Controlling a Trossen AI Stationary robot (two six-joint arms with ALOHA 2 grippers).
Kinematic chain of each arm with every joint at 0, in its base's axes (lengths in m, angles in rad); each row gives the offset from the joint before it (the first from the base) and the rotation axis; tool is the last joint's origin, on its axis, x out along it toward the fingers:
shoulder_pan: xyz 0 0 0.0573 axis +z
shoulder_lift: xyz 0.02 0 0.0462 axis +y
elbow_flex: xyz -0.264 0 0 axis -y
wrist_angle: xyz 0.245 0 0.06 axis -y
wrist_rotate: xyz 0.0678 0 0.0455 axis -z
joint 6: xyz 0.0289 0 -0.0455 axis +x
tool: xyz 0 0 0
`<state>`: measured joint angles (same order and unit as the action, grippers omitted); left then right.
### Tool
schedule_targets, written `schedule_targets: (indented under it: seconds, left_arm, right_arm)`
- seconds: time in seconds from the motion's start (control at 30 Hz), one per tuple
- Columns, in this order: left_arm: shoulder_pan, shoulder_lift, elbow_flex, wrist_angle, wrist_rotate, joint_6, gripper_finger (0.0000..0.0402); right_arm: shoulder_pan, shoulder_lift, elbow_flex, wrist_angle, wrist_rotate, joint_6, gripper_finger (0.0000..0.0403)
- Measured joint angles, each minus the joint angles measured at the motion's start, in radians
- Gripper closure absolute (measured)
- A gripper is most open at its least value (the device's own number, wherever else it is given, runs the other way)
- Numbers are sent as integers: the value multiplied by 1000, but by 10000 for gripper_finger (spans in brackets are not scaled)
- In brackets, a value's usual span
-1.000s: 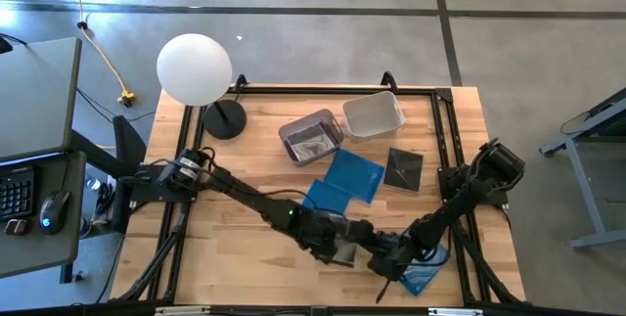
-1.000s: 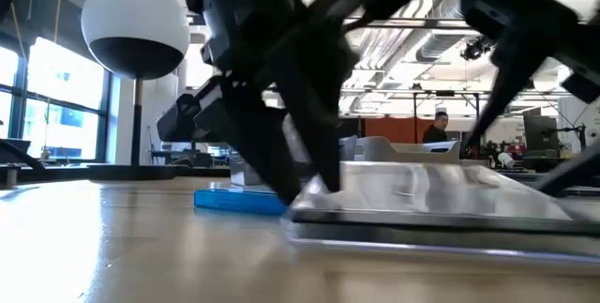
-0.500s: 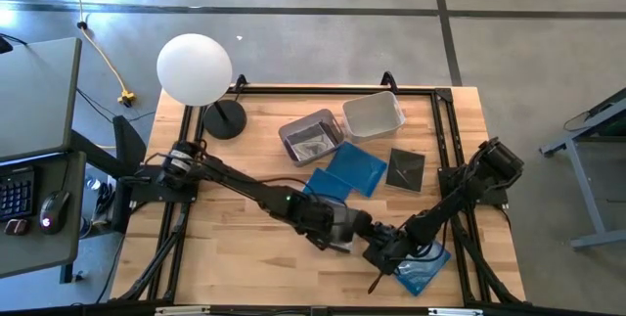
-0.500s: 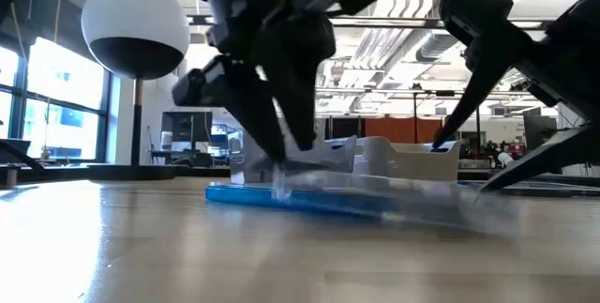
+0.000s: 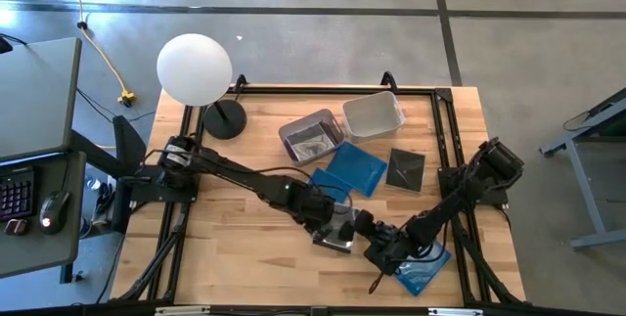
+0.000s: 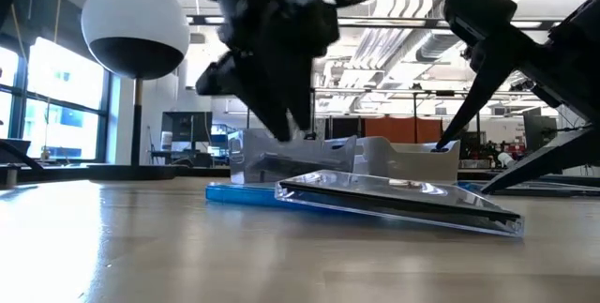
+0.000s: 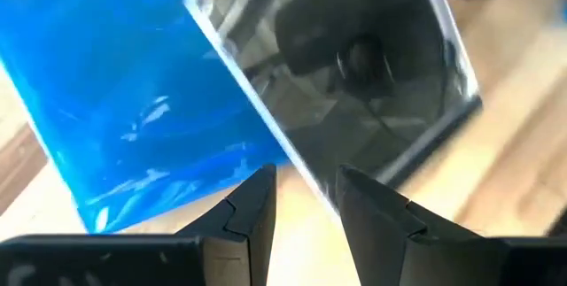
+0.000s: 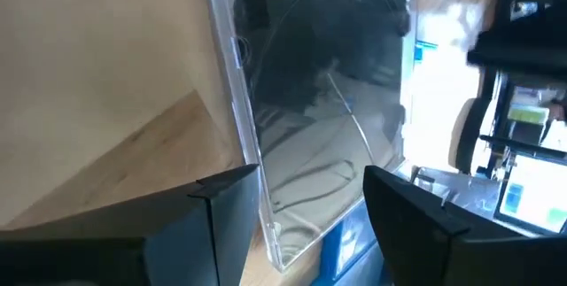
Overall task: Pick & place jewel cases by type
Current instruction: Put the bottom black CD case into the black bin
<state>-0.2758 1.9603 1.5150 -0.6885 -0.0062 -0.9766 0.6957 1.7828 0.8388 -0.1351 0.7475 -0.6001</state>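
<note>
A dark jewel case with a clear front lies tilted. One edge rests on a blue jewel case, the other on the table. My left gripper hovers just above the dark case's raised edge, narrowly open and touching nothing. My right gripper stands open on the case's right, fingers spread over its corner. I see no contact there. Another blue case lies under the right arm.
A second blue case and another dark case lie farther back. Behind them stand a grey tub holding something shiny and a clear tub. A white globe lamp stands at the far left.
My left gripper dragged the dark case away from the near edge and onto the blue case's edge. It then came off the case and rose a little. The case now lies free and tilted. My right gripper shifted slightly leftward.
</note>
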Motion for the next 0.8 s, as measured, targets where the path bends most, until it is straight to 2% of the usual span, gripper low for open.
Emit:
schedule_targets:
  seconds: [0.13, 0.3, 0.37, 0.47, 0.57, 0.63, 0.73, 0.8]
  left_arm:
    - [-36, -33, -1, 5, 58, 62, 285]
    - [-108, -90, -1, -10, 6, 63, 285]
    - [-153, -114, -1, -14, -50, 49, 285]
    - [-239, -137, 0, -44, -189, 10, 285]
    - [-339, -138, -5, -87, -369, -119, 285]
    - [-387, -128, -11, -47, -459, -237, 285]
    - [-427, -96, -43, -23, -528, -392, 285]
    - [-426, -77, -76, 22, -534, -450, 285]
  right_arm:
    - [2, -13, -1, -19, 50, 194, 206]
    - [21, -105, -1, -118, 48, 452, 206]
    - [35, -149, -2, -141, 37, 543, 206]
    - [55, -206, -2, -171, -11, 651, 206]
    - [64, -227, -2, -178, -34, 720, 206]
    - [61, -223, -2, -179, -46, 731, 206]
    - [29, -196, -2, -168, -82, 733, 206]
    - [1, -177, -2, -171, -127, 729, 206]
